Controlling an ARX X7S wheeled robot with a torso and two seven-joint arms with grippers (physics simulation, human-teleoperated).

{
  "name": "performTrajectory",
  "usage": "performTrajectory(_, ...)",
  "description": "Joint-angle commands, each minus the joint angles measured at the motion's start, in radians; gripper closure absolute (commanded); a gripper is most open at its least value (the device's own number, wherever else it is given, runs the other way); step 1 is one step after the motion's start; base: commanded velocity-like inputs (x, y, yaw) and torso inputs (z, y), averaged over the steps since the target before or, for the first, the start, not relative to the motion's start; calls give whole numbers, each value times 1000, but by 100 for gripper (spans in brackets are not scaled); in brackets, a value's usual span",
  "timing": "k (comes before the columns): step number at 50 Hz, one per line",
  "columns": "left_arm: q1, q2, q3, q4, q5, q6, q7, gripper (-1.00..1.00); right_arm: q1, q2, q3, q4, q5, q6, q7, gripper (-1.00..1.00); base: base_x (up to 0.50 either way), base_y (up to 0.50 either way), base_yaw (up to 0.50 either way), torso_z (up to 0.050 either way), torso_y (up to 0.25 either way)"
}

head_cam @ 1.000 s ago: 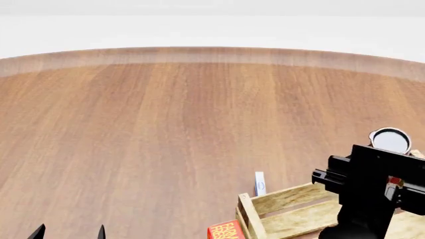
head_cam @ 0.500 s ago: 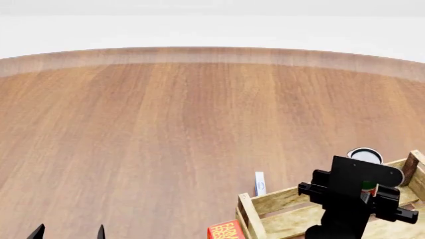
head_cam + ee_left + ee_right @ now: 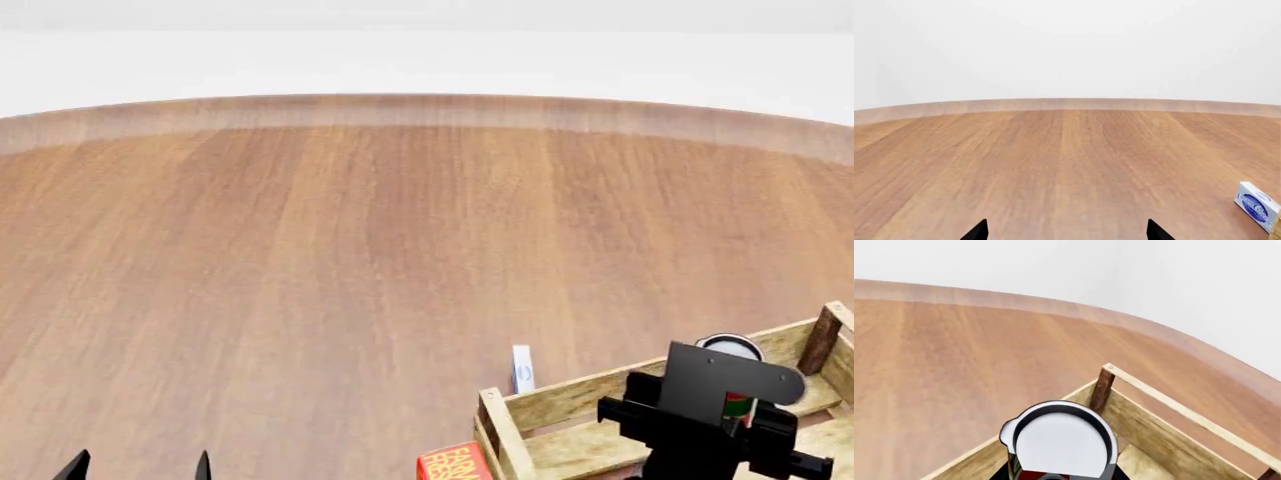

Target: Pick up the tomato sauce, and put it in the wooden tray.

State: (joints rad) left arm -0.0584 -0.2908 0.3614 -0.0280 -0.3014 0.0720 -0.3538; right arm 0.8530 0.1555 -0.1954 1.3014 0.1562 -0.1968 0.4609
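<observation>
Can held over the tray

Right gripper (image 3: 727,425) is clamped on the can (image 3: 730,349), holding it upright just inside the tray's far corner, silver top showing above the black gripper body. Left gripper (image 3: 139,466) shows only two black fingertips, spread apart with nothing between them.

Largest is the table (image 3: 334,260). The tray (image 3: 574,400) sits at its near right. A white-and-blue box (image 3: 522,368) stands just beside the tray; a red carton (image 3: 454,464) sits by its near corner

wooden table (image 3: 334,250) | on it: wooden tray (image 3: 561,405), blue-white box (image 3: 522,368), red box (image 3: 454,464)
</observation>
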Motion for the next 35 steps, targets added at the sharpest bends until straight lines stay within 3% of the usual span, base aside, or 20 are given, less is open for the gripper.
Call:
performTrajectory(1, 0, -2, 3, 3, -2, -2, -4, -100, -3, -10, 83, 7, -108, 7, -11, 100, 0, 0, 0, 0, 0)
performTrajectory(8, -1, -3, 5, 0, -3, 1, -5, -100, -5, -10, 117, 7, -124, 7, -18, 100, 0, 0, 0, 0, 0)
performTrajectory(14, -1, -3, 6, -3, -3, 5, -6, -100, 9, -11, 127, 7, -140, 139, -28, 100, 0, 0, 0, 0, 0)
performTrajectory(35, -3, -7, 12, -3, -7, 6, -10, -100, 12, -17, 160, 7, -151, 187, -44, 100, 0, 0, 0, 0, 0)
